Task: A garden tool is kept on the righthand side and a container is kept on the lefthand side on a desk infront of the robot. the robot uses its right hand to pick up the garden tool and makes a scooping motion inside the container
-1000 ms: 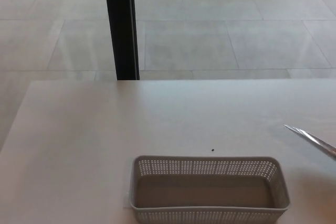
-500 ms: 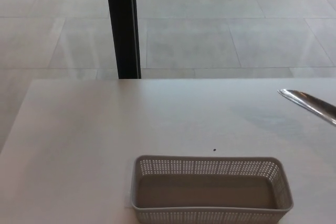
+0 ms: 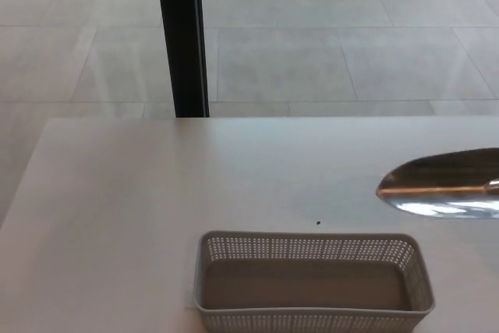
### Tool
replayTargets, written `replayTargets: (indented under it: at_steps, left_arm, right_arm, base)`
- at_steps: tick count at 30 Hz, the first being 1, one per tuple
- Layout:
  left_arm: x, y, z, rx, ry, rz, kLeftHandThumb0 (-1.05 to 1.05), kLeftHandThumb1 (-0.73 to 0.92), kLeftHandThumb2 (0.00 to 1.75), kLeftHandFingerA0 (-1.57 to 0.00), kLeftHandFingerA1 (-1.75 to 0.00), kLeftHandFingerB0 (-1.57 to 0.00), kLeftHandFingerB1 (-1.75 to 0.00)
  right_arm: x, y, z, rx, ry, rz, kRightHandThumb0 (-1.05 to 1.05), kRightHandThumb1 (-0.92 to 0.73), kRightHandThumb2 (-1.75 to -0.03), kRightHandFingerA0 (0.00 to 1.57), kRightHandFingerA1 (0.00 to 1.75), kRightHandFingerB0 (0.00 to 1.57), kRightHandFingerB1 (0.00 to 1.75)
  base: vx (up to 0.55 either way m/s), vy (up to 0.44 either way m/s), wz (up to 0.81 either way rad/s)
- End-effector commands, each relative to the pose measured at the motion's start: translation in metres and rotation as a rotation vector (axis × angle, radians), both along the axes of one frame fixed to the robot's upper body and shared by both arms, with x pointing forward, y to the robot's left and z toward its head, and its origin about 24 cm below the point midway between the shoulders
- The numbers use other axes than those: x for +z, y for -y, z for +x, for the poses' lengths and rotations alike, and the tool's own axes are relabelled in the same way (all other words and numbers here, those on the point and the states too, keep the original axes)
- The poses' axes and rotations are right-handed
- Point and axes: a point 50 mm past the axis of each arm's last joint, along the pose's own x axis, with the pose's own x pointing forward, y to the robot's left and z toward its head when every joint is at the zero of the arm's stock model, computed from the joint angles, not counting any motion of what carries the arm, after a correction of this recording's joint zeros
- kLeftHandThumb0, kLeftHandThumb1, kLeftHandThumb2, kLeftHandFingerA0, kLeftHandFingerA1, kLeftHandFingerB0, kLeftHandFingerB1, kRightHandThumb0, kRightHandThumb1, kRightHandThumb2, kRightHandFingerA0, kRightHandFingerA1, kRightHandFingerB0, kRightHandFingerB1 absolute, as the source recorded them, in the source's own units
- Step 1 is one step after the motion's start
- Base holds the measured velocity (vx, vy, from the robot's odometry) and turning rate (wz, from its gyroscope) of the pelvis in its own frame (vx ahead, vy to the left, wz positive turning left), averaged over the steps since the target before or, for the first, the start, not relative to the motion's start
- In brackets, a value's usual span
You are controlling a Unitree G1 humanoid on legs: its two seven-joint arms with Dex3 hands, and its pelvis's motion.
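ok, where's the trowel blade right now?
Head view: the trowel blade enters from the right edge, above and right of the basket's far right corner, not inside it. No robot hand shows.

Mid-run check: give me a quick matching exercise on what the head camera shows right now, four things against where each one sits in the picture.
Things:
1. metal trowel blade
2. perforated grey basket
3. black post
4. small dark speck on the desk

Places:
A. bottom centre, at the desk's near edge
B. upper left, on the tiled floor beyond the desk
C. right edge, coming in over the desk
D. on the desk just beyond the basket's far rim

Pairs: 1-C, 2-A, 3-B, 4-D
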Motion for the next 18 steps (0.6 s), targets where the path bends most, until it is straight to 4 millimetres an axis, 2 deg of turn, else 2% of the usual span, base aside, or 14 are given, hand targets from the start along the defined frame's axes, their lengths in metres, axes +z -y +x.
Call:
replayTargets:
  at_steps: [1, 3, 4, 8, 9, 10, 11, 12, 13, 14, 17, 18]
  left_arm:
    - [0.009, -0.01, 0.002, -0.027, -0.008, 0.005, -0.19, -0.08, 1.05, -0.85, -0.97, -0.79, -0.9]
    - [0.008, -0.01, 0.002, -0.035, -0.012, 0.01, -0.23, -0.04, 1.01, -0.86, -0.95, -0.79, -0.88]
    - [0.008, -0.009, 0.002, -0.043, -0.015, 0.013, -0.2, -0.04, 1.04, -0.87, -0.95, -0.78, -0.88]
    - [0.007, -0.009, -0.001, -0.035, -0.019, 0.013, -0.19, -0.05, 1.06, -0.87, -0.96, -0.79, -0.89]
    - [0.007, -0.009, -0.002, -0.029, -0.02, 0.016, -0.17, -0.07, 1.1, -0.85, -0.97, -0.78, -0.9]
    - [0.007, -0.009, -0.002, -0.029, -0.02, 0.016, -0.17, -0.07, 1.1, -0.85, -0.97, -0.78, -0.9]
    - [0.008, -0.01, -0.003, -0.042, -0.029, 0.024, -0.16, -0.06, 1.09, -0.85, -0.96, -0.78, -0.9]
    - [0.008, -0.01, -0.003, -0.036, -0.025, 0.022, -0.15, -0.06, 1.09, -0.86, -0.97, -0.78, -0.91]
    - [0.008, -0.01, -0.003, -0.036, -0.024, 0.022, -0.15, -0.06, 1.09, -0.86, -0.97, -0.78, -0.91]
    - [0.008, -0.01, -0.002, -0.029, -0.023, 0.019, -0.14, -0.06, 1.07, -0.86, -0.97, -0.79, -0.9]
    - [0.008, -0.01, -0.002, -0.04, -0.028, 0.022, -0.17, -0.07, 1.06, -0.85, -0.96, -0.79, -0.9]
    - [0.008, -0.01, -0.002, -0.046, -0.03, 0.024, -0.14, -0.05, 1.05, -0.86, -0.96, -0.79, -0.89]
  right_arm:
    - [-0.008, -0.006, -0.015, 0.162, -0.027, -0.153, -0.26, -0.44, -0.86, 1.02, 1.75, 0.78, 1.47]
    - [-0.011, -0.006, -0.016, 0.157, -0.031, -0.167, -0.27, -0.47, -0.81, 1.02, 1.75, 0.77, 1.47]
    - [-0.012, -0.006, -0.017, 0.154, -0.039, -0.177, -0.25, -0.49, -0.81, 1.02, 1.75, 0.72, 1.51]
    - [-0.011, -0.005, -0.014, 0.134, -0.069, -0.221, -0.24, -0.47, -0.82, 0.98, 1.75, 0.73, 1.48]
    - [-0.01, -0.005, -0.012, 0.084, -0.077, -0.229, -0.24, -0.5, -0.79, 1.11, 1.64, 0.76, 1.22]
    - [-0.01, -0.005, -0.012, 0.084, -0.077, -0.23, -0.24, -0.5, -0.79, 1.11, 1.64, 0.76, 1.22]
    - [-0.007, -0.004, -0.011, 0.052, -0.098, -0.256, -0.27, -0.52, -0.66, 0.95, 1.71, 0.83, 1.19]
    - [-0.006, -0.004, -0.01, 0.03, -0.097, -0.264, -0.26, -0.51, -0.65, 0.98, 1.69, 0.89, 1.08]
    - [-0.005, -0.004, -0.01, 0.027, -0.097, -0.265, -0.26, -0.51, -0.65, 0.98, 1.69, 0.89, 1.08]
    - [-0.002, -0.004, -0.006, -0.019, -0.111, -0.265, -0.29, -0.53, -0.63, 0.92, 1.63, 0.9, 0.94]
    - [0.004, -0.006, -0.001, -0.092, -0.124, -0.27, -0.25, -0.47, -0.7, 0.88, 1.65, 0.79, 1.27]
    - [0.005, -0.006, -0.001, -0.107, -0.128, -0.276, -0.24, -0.45, -0.72, 0.88, 1.65, 0.8, 1.24]
  base:
    - [0.0, 0.0, 0.0]
    - [0.0, 0.0, 0.0]
    - [0.0, 0.0, 0.0]
    - [0.0, 0.0, 0.0]
    - [0.0, 0.0, 0.0]
    - [0.0, 0.0, 0.0]
    - [0.0, 0.0, 0.0]
    - [0.0, 0.0, 0.0]
    - [0.0, 0.0, 0.0]
    - [0.0, 0.0, 0.0]
    - [0.0, 0.0, 0.0]
    - [0.0, 0.0, 0.0]
